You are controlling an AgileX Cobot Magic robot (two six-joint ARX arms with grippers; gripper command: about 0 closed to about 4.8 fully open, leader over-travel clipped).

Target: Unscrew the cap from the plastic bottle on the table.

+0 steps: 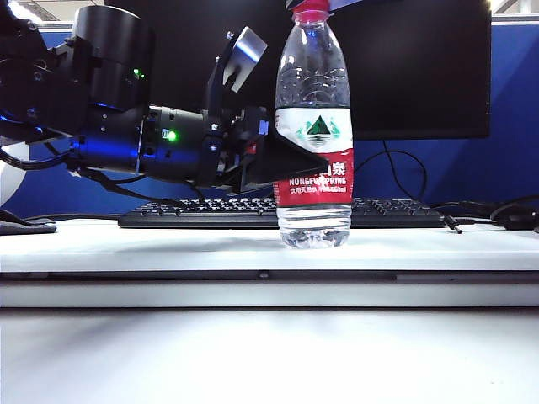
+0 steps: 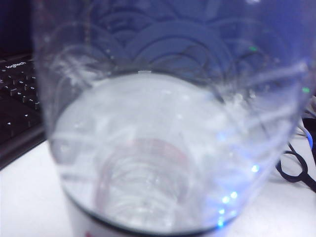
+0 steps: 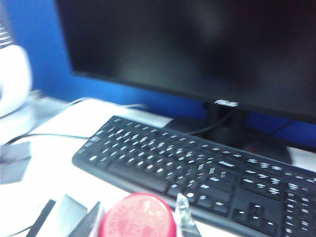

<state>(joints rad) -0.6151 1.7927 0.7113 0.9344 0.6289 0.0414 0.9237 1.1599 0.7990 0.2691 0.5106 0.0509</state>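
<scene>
Clear bottle [image 1: 313, 135] upright on table [image 1: 168, 244], red cap [image 3: 137, 216] on — left gripper [image 1: 290, 160] clamps its label; right gripper [image 3: 140, 217] fingers flank cap, contact unclear.

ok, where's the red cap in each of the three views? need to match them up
Exterior view: the cap sits at the top edge, centre, on the plastic bottle that the left gripper clamps at the label.
Left wrist view: cap not in it; only the bottle's clear body fills the picture.
Right wrist view: cap at the bottom edge, between the right gripper's fingers.
Shared landmark: the black keyboard.
</scene>
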